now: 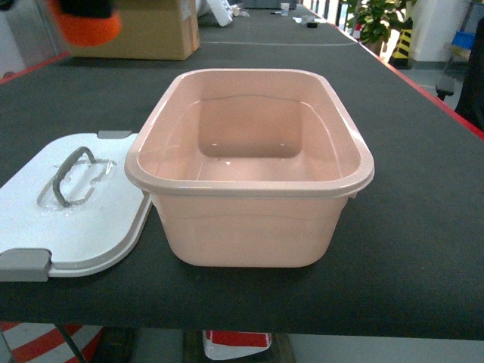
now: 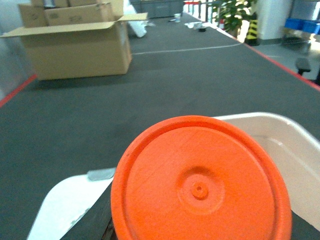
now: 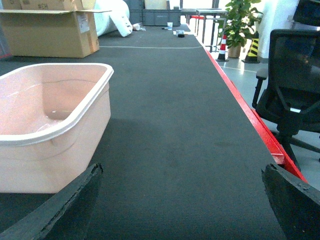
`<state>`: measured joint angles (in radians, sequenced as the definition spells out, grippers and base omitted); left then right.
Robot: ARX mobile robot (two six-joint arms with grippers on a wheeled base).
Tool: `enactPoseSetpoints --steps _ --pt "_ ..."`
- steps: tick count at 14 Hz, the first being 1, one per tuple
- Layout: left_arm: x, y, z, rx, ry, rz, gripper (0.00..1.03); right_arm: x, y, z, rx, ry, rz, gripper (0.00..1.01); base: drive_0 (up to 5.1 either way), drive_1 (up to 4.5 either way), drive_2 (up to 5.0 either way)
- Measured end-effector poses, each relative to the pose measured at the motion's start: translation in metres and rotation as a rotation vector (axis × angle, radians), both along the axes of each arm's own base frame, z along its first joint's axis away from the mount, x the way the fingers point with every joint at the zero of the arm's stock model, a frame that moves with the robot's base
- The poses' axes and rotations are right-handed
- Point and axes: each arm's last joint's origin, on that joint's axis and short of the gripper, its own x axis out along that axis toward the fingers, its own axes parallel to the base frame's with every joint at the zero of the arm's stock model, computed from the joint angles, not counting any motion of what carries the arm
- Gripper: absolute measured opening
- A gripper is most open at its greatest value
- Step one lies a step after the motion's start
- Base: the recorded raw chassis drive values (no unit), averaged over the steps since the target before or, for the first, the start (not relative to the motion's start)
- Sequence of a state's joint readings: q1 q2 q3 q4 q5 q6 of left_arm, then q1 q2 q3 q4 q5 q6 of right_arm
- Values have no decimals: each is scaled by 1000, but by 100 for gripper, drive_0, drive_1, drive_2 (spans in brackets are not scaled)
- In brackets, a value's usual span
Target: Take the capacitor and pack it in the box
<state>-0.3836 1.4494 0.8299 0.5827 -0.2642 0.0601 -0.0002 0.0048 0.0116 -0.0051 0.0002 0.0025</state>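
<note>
Head view. We see the box (image 1: 249, 170), a pale pink tub, standing open and empty at the middle of the dark table (image 1: 423, 249). Its white lid (image 1: 72, 215) lies flat just to the left, touching or nearly touching the tub wall, handle up; we judge it was set there to leave the mouth free for packing. At the upper left a blurred orange object (image 1: 89, 21) hangs above the table, carried on the left arm.

Left wrist view. The orange disc, which we take to be the capacitor (image 2: 200, 185), fills the lower frame, its flat end facing the camera. The left gripper's fingers are hidden behind it, so we infer the grasp only from how it is carried. The tub rim (image 2: 280, 127) lies just beyond on the right, the lid corner on the left; the load appears to be not yet over the opening. A brown carton (image 2: 75, 47) stands far back.

Right wrist view. The right gripper (image 3: 182, 205) spreads wide, both dark fingertips at the frame's lower corners, holding nothing. It waits beside the tub's right wall, clear of the left arm's path.
</note>
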Motion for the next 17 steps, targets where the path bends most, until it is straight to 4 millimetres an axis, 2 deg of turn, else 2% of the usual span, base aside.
enactPoseSetpoints --steps 2,3,8,9,10,11,13,14,15,16,17 --pt "29 -54 5 -7 5 -87 44 0 0 0 0 0 0 98 0 0 0" --pt "41 -73 -4 1 24 -111 44 0 0 0 0 0 0 98 0 0 0" --pt "50 -81 -21 12 43 -96 64 0 0 0 0 0 0 98 0 0 0" --pt "52 -81 -24 13 46 -86 78 0 0 0 0 0 0 98 0 0 0" --pt "49 -73 -19 -5 31 -73 92 0 0 0 0 0 0 98 0 0 0" --pt "39 -56 -14 -17 28 -57 99 0 0 0 0 0 0 98 0 0 0" --pt "19 9 5 -30 -16 44 98 0 0 0 0 0 0 98 0 0 0" --pt "8 53 8 -15 -29 145 98 0 0 0 0 0 0 98 0 0 0" --pt "2 91 1 -4 -19 233 98 0 0 0 0 0 0 98 0 0 0" --pt "0 110 -15 11 8 262 98 0 0 0 0 0 0 98 0 0 0" --pt "3 117 -37 28 52 243 98 0 0 0 0 0 0 98 0 0 0"
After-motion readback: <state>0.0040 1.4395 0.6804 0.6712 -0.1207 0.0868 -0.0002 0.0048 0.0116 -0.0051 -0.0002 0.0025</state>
